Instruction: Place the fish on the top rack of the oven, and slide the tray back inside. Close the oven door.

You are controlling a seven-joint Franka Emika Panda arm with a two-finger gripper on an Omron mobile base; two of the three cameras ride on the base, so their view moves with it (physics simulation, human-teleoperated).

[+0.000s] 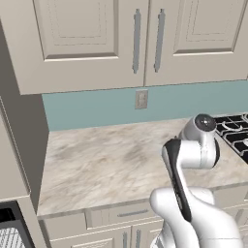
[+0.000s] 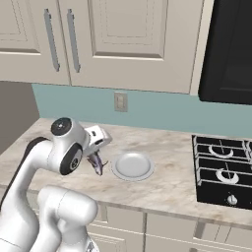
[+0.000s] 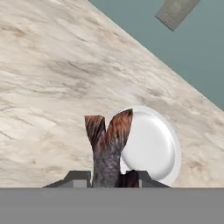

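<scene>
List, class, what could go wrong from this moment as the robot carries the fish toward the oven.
1. The gripper pinches the fish near one end, its tail hanging free, so it may slip during a swing.
2. The fish hangs low beside the white plate and could clip it or the counter.

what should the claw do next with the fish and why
Probably carry it left toward the oven. The claw is shut on the fish, which hangs above the counter beside the white plate, so the grasp looks done; the rack lies at the far lower left.
</scene>
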